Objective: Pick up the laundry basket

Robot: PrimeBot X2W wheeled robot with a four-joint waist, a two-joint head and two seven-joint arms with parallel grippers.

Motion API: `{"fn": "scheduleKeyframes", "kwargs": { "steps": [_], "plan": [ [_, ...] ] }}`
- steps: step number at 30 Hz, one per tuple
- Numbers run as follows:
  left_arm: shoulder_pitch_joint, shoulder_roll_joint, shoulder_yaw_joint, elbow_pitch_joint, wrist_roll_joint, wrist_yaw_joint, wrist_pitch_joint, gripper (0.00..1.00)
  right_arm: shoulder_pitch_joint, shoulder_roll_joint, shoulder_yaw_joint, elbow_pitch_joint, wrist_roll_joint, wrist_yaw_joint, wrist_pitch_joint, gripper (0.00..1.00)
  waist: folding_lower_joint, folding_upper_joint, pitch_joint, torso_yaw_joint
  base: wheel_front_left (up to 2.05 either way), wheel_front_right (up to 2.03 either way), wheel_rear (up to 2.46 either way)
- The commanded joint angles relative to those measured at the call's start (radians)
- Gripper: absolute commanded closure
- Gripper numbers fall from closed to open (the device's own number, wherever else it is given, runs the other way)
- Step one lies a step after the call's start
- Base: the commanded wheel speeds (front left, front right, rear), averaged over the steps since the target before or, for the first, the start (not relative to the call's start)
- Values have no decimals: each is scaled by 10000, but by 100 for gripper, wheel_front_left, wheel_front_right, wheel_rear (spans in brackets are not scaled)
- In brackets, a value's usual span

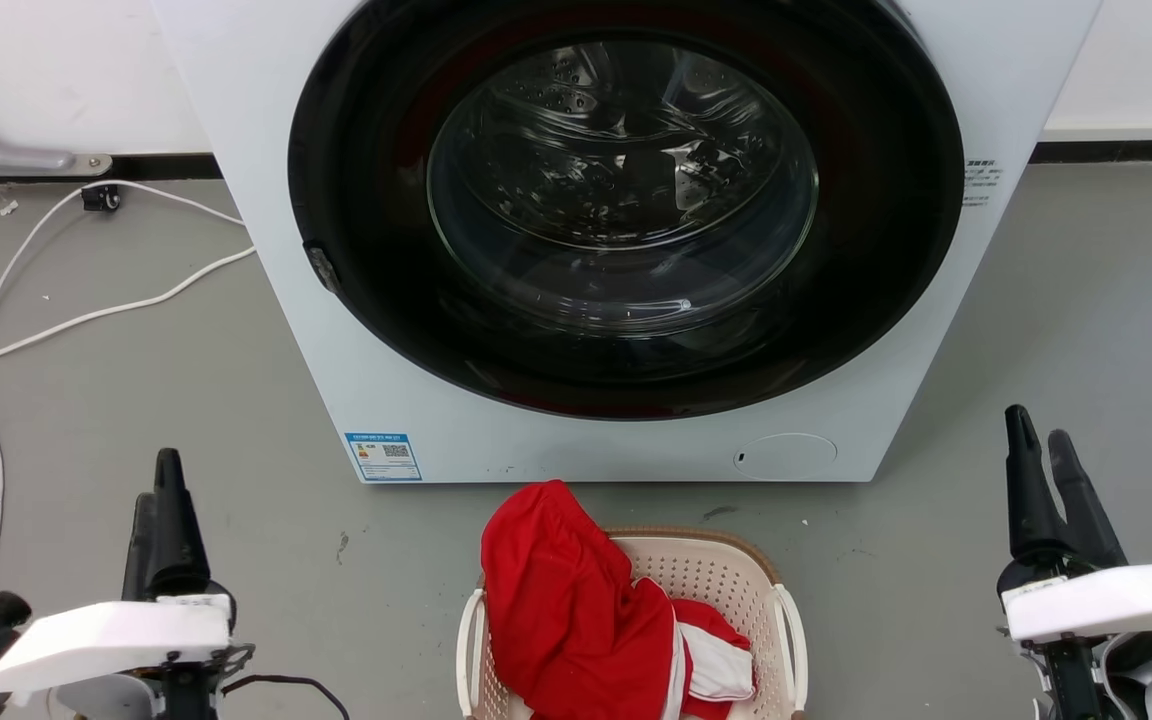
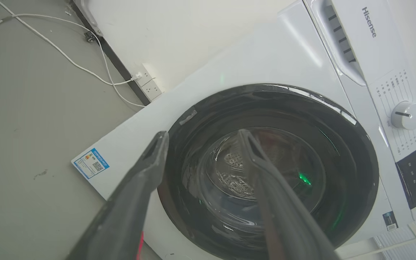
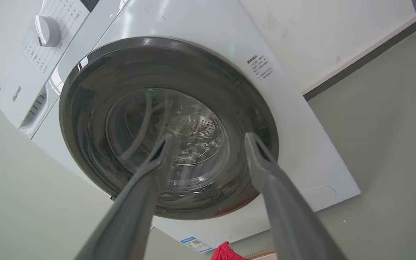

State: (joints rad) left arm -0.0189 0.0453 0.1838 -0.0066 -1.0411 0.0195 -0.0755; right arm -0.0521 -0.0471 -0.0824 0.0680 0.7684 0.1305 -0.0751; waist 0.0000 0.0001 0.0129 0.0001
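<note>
The cream laundry basket [image 1: 736,585] with a brown braided rim and white side handles stands on the floor at the bottom centre of the head view, just in front of the washer. A red and white garment [image 1: 566,600] fills its left side and hangs over the rim. My left gripper [image 1: 158,500] is at the lower left, well left of the basket, open and empty [image 2: 202,139]. At the lower right my right gripper [image 1: 1041,435] stands open and empty [image 3: 208,141], right of the basket. A sliver of the basket's rim [image 3: 262,251] and the red garment [image 3: 226,252] shows in the right wrist view.
A white front-loading washer [image 1: 436,420] with a shut dark round door [image 1: 626,200] stands right behind the basket. White cables [image 1: 86,315] trail over the grey floor at the left, leading to a wall socket [image 2: 148,85]. Open floor lies on both sides of the basket.
</note>
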Motion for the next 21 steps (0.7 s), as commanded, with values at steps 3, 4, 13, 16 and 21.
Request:
{"fn": "scheduleKeyframes", "kwargs": {
  "steps": [3, 4, 13, 16, 21],
  "plan": [
    [97, 42, -366, -509, 949, 33, -179, 0, -129, -36, 92, -429, -1008, 3, -168, 0, 0, -1, 12, -5, 0, 0, 0],
    [132, 43, -457, -580, 1201, 6, -204, 0, -103, -36, 135, -489, -1234, 3, -198, 0, 0, -1, 15, -6, 0, 0, 0],
    [395, 45, -1579, -1181, 3796, -322, -479, 0, 148, -38, 374, -590, -2784, 2, -471, 0, 0, -1, 29, -4, 0, 0, 0],
    [475, 47, -1885, -1182, 4415, -389, -562, 0, 217, -39, 437, -451, -3288, 2, -554, 0, 0, -1, 19, -4, 0, 0, 0],
    [473, 158, -2380, -1217, 5504, -324, -701, 0, 250, -40, 358, -338, -3969, 2, -692, 0, 0, -1, 22, -9, 0, 0, 0]
  ]
}}
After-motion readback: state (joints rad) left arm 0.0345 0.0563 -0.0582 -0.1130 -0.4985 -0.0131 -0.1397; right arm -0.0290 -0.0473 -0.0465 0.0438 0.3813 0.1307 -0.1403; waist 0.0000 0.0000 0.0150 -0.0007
